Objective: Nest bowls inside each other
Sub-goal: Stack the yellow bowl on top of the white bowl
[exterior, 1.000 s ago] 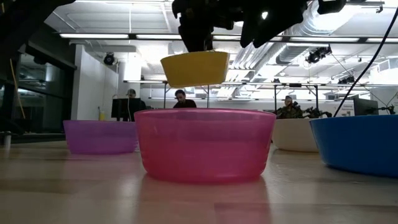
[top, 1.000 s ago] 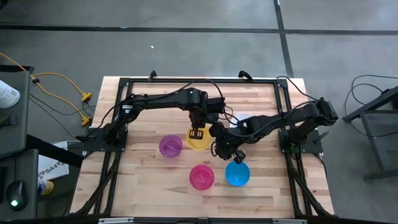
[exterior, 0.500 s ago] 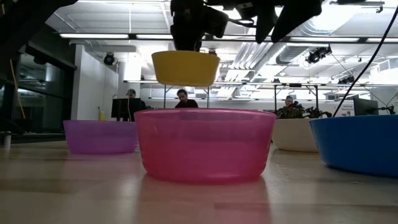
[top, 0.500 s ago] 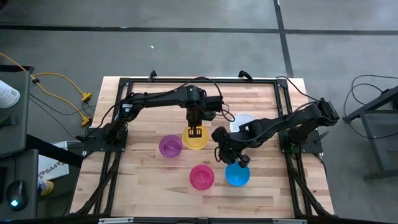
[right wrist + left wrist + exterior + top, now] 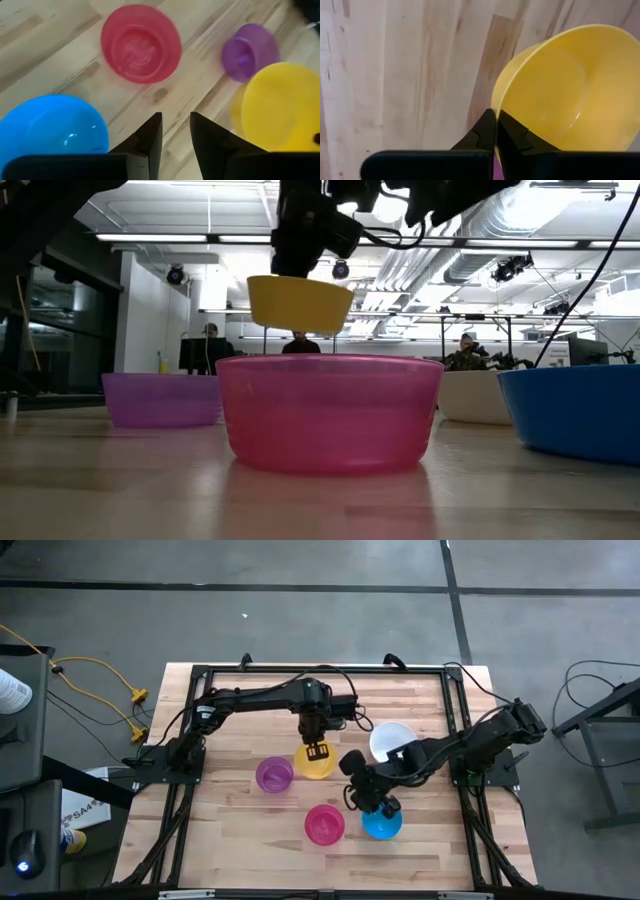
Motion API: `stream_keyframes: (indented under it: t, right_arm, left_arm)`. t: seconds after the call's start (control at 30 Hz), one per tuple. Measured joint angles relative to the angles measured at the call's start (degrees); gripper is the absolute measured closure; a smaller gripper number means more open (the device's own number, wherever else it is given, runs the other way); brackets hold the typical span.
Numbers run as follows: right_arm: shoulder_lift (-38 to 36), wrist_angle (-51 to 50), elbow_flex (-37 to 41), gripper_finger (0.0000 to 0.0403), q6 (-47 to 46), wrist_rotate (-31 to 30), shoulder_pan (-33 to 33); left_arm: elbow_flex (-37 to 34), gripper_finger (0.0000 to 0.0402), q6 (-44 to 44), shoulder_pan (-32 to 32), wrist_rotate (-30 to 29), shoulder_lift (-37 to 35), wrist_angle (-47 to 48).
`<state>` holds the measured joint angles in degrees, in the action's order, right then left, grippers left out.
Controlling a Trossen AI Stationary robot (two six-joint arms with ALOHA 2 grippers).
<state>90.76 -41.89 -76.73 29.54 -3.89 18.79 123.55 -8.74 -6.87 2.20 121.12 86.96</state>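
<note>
My left gripper (image 5: 318, 751) points down over the table's middle, shut on a yellow bowl (image 5: 298, 302) that hangs above the wood. A purple bowl (image 5: 274, 774) stands to its left, a pink-red bowl (image 5: 324, 824) nearer the front edge, a blue bowl (image 5: 381, 824) to the right of that, and a white bowl (image 5: 392, 740) behind. All four rest on their bases. My right gripper (image 5: 175, 134) slants down well above the blue bowl's (image 5: 50, 127) left rim, open, with nothing between its fingers. My left gripper pinches the yellow bowl's rim (image 5: 495, 102) between its two fingers (image 5: 484, 134), one finger inside the bowl and one outside. The fingers come from above, pointing down. The bowl hangs below them, mouth up and slightly tilted, lifted clear of the table.
A black metal frame (image 5: 320, 670) runs around the wooden tabletop. Bare wood lies along the near edge in front of the pink-red bowl (image 5: 330, 412). Beyond the far edge, people sit at desks in the room.
My left gripper has rolled about its downward axis and sunk a little, so the yellow bowl has turned about and hangs lower. My right gripper has moved toward the near edge, off the white bowl and over the blue bowl's rim. Both gaps are unchanged.
</note>
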Motion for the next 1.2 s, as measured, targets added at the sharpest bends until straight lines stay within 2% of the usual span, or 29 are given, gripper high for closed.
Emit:
stream_keyframes:
  t: [0.47, 0.77, 1.0, 1.1, 1.2]
  right_arm:
    - [0.4, 5.5, 0.0, 0.031, -7.3, -1.3, 0.0]
    - [1.7, 5.3, 0.0, 0.031, -8.7, -8.1, 1.7]
    - [1.9, 5.3, 0.0, 0.031, -10.0, -15.3, 5.0]
    - [2.2, 5.3, 0.0, 0.031, -12.8, -16.1, 4.6]
    - [2.3, 4.7, 0.0, 0.031, -16.1, -19.9, 3.9]
  left_arm:
    - [-0.1, 0.0401, -10.9, 0.1, 0.2, 0.0, -3.7]
    - [-0.1, 0.0401, -16.1, -0.4, 2.0, 0.0, -3.3]
    - [-0.1, 0.0401, -23.2, -4.1, 6.9, 0.0, -7.6]
    - [-0.1, 0.0401, -26.8, -4.6, 8.6, 0.0, -11.0]
    - [-0.1, 0.0401, -29.8, -4.3, 9.4, 0.0, -13.6]
